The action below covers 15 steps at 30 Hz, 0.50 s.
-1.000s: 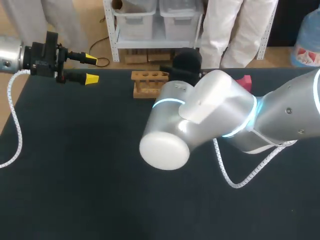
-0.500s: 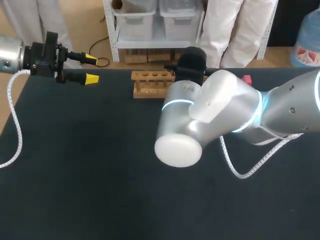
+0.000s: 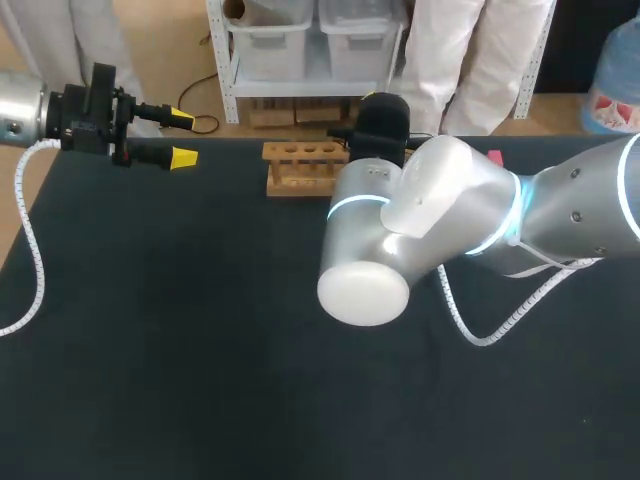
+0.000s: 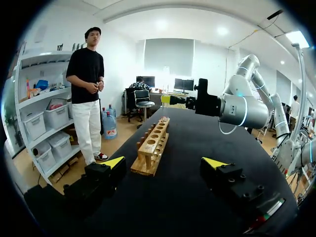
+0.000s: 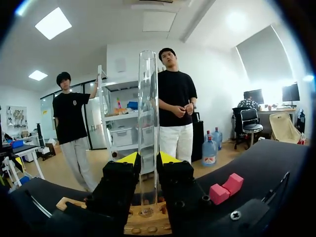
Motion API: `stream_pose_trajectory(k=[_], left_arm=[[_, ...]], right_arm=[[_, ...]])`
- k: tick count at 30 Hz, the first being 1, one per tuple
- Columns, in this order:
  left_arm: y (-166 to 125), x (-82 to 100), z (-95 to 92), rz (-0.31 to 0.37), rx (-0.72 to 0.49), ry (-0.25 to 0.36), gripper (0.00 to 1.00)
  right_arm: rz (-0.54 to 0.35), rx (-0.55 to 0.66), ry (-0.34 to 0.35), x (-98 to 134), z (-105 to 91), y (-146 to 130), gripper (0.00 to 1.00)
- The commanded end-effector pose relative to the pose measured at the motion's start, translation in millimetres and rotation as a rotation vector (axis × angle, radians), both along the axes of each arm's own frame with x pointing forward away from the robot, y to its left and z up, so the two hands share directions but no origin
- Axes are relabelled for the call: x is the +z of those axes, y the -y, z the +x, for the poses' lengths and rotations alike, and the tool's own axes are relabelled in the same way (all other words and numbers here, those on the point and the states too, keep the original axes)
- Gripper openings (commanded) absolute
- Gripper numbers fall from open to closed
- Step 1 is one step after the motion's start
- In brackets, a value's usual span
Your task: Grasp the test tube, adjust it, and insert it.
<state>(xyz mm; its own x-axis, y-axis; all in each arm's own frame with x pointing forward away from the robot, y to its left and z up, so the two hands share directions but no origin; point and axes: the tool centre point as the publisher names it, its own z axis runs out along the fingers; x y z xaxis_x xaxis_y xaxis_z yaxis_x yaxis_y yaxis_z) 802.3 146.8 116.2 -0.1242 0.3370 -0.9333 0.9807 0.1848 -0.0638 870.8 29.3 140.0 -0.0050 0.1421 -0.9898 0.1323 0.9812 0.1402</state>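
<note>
Our left end effector (image 3: 182, 138) hangs open and empty, well apart from the pale wooden tube rack (image 3: 300, 168) on the black desk (image 3: 200, 350); our right end effector (image 5: 147, 159), the nearer, grips the clear glass test tube (image 5: 147, 98), long axis upright, foot at a rack hole; we judge that a straight descent is called for.

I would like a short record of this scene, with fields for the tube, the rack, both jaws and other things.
rack: wooden, at the table's far edge
test tube: clear, upright, above the rack
tube's lower end: at the rack's top; inside a hole or not, cannot tell
right jaws: shut on the test tube
left jaws: open, empty, apart from the rack
other: pink block on the table, near the rack
</note>
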Motion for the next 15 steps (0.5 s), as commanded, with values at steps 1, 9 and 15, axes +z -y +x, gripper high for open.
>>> stream_pose_trajectory(k=[1, 9, 15], left_arm=[[-0.5, -0.7, -1.2, -0.002, 0.001, 0.004, 1.00], [-0.5, -0.7, -1.2, -0.002, 0.001, 0.004, 1.00], [-0.5, -0.7, -1.2, -0.002, 0.001, 0.004, 1.00]], right_arm=[[0.004, 0.011, -0.001, -4.1, 7.4, -2.9, 0.00], [-0.005, 0.018, -0.010, -7.4, 9.3, -2.7, 0.00], [-0.006, 0.013, -0.016, -11.8, 11.6, -0.9, 0.00]])
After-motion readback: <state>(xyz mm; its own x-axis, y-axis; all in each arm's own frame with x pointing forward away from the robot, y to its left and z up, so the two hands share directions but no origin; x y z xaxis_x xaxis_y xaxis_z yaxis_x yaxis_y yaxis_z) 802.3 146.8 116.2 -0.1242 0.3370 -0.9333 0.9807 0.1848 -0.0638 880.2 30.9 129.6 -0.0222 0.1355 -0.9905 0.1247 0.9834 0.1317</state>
